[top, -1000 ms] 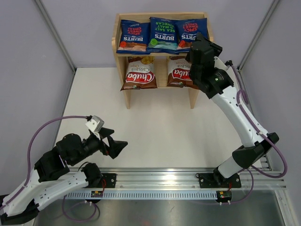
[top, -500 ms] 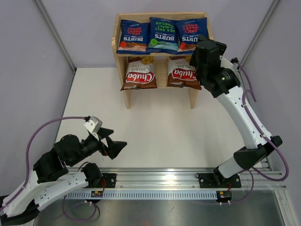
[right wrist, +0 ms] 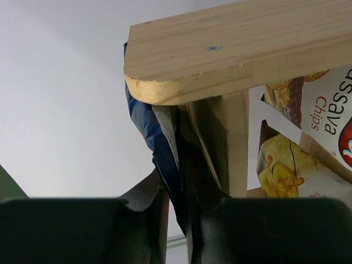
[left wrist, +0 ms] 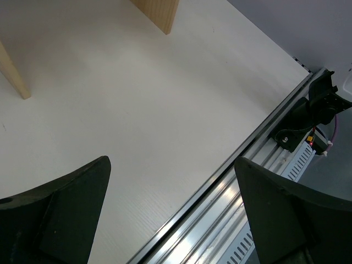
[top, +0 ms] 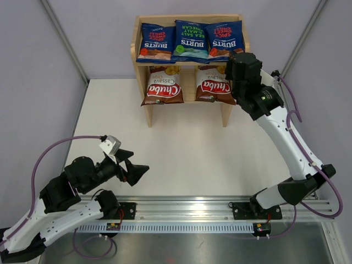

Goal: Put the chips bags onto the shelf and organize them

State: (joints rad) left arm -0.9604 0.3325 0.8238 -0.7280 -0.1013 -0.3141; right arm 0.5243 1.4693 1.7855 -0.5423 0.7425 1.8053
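Note:
The wooden shelf (top: 142, 82) stands at the back of the table. Three blue Burts chips bags lie side by side on its top tier: left (top: 156, 41), middle (top: 190, 39), right (top: 225, 38). Two brown-and-white Chuba bags (top: 163, 87) (top: 213, 85) lean on the lower tier. My right gripper (top: 233, 57) is at the shelf's front right corner. In the right wrist view it (right wrist: 184, 220) is shut on the hanging lower edge of the right blue bag (right wrist: 165, 148), just below the top board (right wrist: 236, 38). My left gripper (top: 137, 165) hangs open over the near left table with nothing in it (left wrist: 173, 165).
The white table (top: 181, 148) is walled by grey panels on both sides. A metal rail (top: 220, 212) with both arm bases runs along the near edge. The shelf's feet (left wrist: 159, 11) show at the top of the left wrist view.
My right gripper has stayed at the shelf's front right corner and closed on the right blue bag's edge. The left arm has barely moved.

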